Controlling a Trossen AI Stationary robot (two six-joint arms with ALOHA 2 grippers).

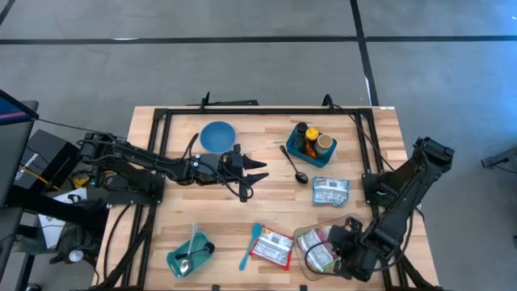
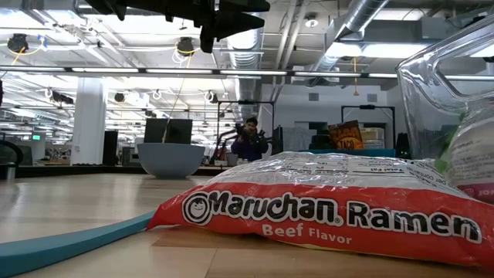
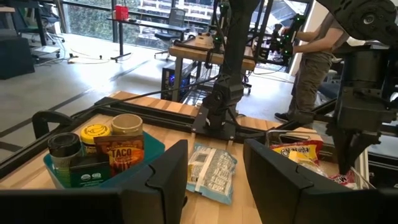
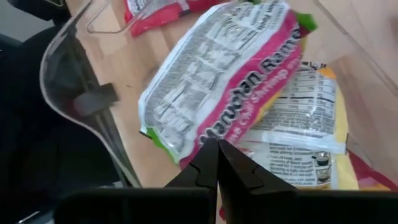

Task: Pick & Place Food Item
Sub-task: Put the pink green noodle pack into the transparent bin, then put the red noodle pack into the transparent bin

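Note:
A pink Maruchan ramen packet lies tilted on a yellow packet inside a clear plastic container at the table's near right. My right gripper points steeply down into that container and is shut above the pink packet's edge. A red beef ramen packet lies flat on the table just left of the container. My left gripper hovers open and level over the table's middle, holding nothing. My right gripper holds nothing between its two fingertips above the pink packet, coming from above and slanting down. The packet is tilted, and its far part rests on the yellow packet in the container.
A teal bin of jars, a black spoon and a blue-white packet lie at the right. A blue bowl stands at the far middle. A blue spatula and a teal bowl holding a spoon lie near the front edge.

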